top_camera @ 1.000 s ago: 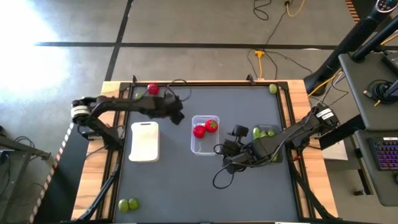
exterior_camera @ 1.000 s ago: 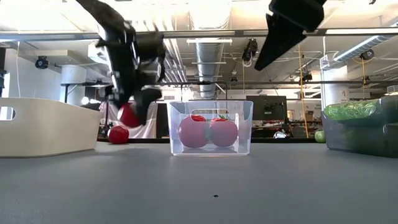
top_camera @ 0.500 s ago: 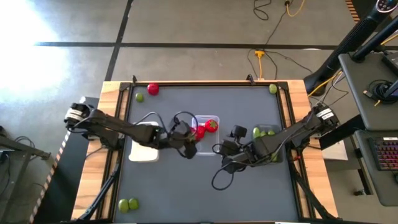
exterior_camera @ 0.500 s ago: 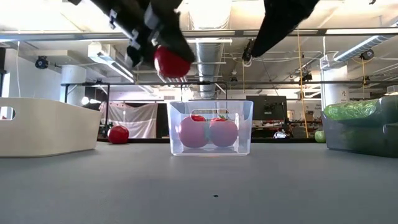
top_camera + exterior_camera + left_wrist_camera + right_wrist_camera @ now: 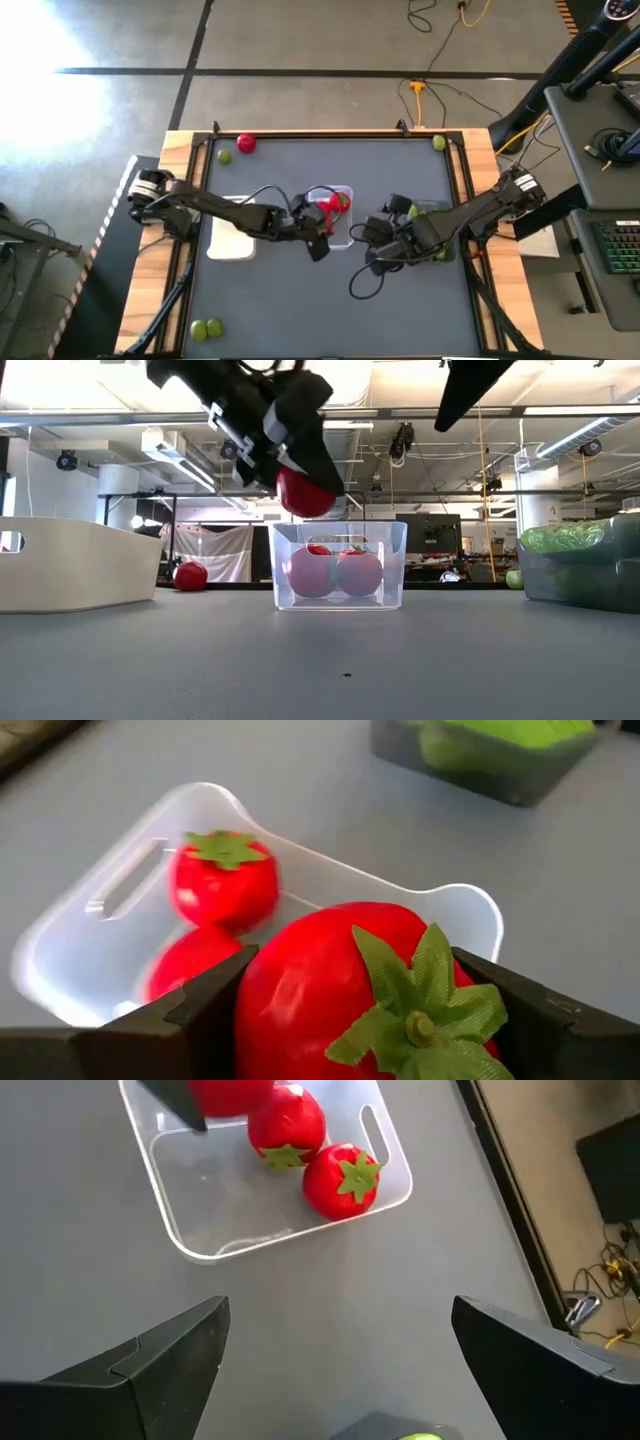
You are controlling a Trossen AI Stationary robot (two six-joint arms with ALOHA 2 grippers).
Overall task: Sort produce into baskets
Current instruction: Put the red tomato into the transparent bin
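From above, the left gripper point(image 5: 318, 222) clasped a small red round fruit with a green top point(image 5: 324, 210) over the clear plastic basket point(image 5: 343, 237); the low view showed two red fruits point(image 5: 334, 572) inside it; the right gripper point(image 5: 335, 1370) gaped wide, empty, near a dark grey basket point(image 5: 585, 572) of green produce; no writing was legible.

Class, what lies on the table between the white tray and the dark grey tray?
The clear plastic tray holding red fruits, seen in the low view.

Left gripper point(image 5: 300, 485) carried a red fruit point(image 5: 306, 493) over the clear basket point(image 5: 339, 565).
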